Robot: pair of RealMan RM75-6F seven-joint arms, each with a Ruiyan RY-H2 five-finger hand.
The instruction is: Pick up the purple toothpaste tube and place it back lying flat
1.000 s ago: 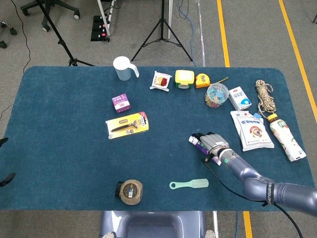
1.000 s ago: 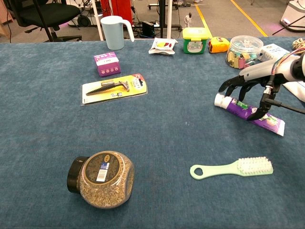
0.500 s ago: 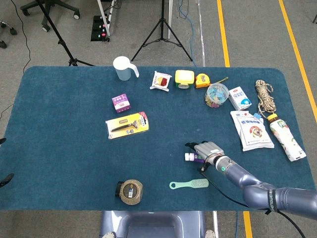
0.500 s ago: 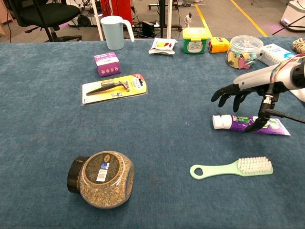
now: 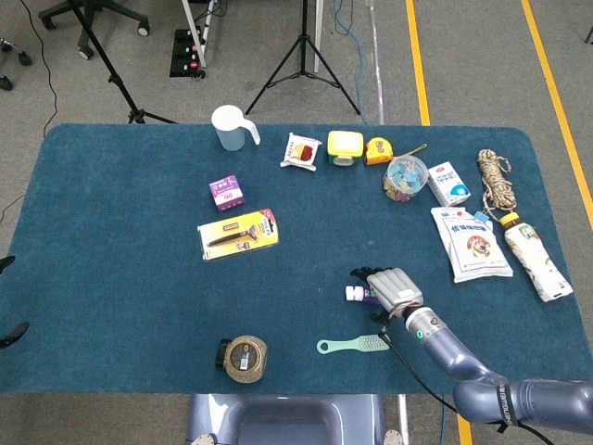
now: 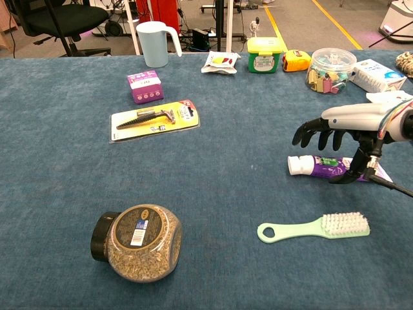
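Note:
The purple toothpaste tube (image 6: 328,167) lies flat on the blue table cloth, its white cap (image 6: 297,165) pointing to the left. In the head view the tube (image 5: 367,297) shows only partly, under my right hand. My right hand (image 6: 341,125) hovers just over the tube's right half with its fingers spread, and the thumb hangs down beside the tube's tail. Nothing is gripped in it. From the head view, my right hand (image 5: 394,286) covers most of the tube. My left hand shows only at the left edge of the head view.
A green brush (image 6: 315,226) lies just in front of the tube. A round jar (image 6: 138,243) lies at the front left. A razor pack (image 6: 155,118) and a purple box (image 6: 145,86) lie further left. A mug (image 6: 153,42), tins and a clip tub (image 6: 330,69) line the far edge.
A second ago the tube lay slanted under the hand; it then came nearer and turned level. Since half a second ago the tube has stayed put and the hand has drifted right.

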